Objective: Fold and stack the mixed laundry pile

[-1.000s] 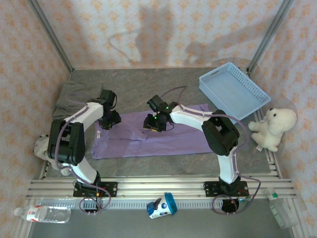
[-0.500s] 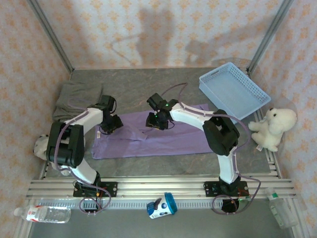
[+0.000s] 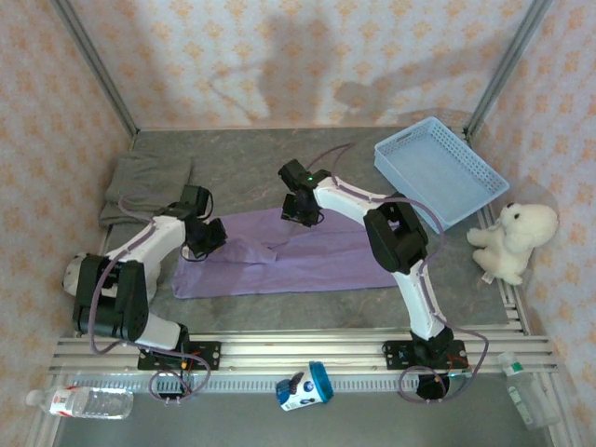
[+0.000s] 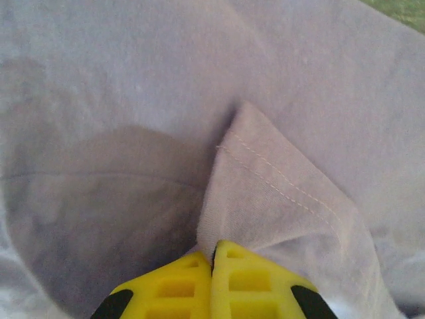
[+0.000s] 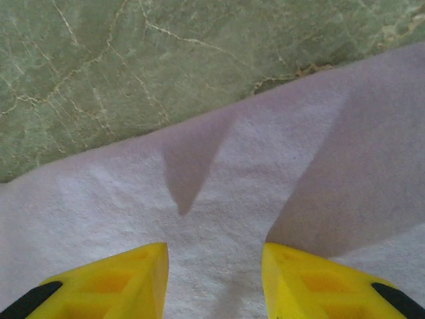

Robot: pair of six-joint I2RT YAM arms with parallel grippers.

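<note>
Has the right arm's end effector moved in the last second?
Yes. The right end effector has shifted farther back, to the far edge of the purple T-shirt, and sits slightly nearer the blue basket.

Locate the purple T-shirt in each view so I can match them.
Top external: purple T-shirt spread mid-table between the arms.
Left wrist: centre, its hemmed fold pinched by left gripper.
Right wrist: lower half, under right gripper.
Shared landmark: green marbled table.

Robot lab enclosure: wallpapered panels (image 3: pixel 307 56), aluminium frame posts (image 3: pixel 95 65), two arms (image 3: pixel 396 242) on slotted rails (image 3: pixel 298 352).
</note>
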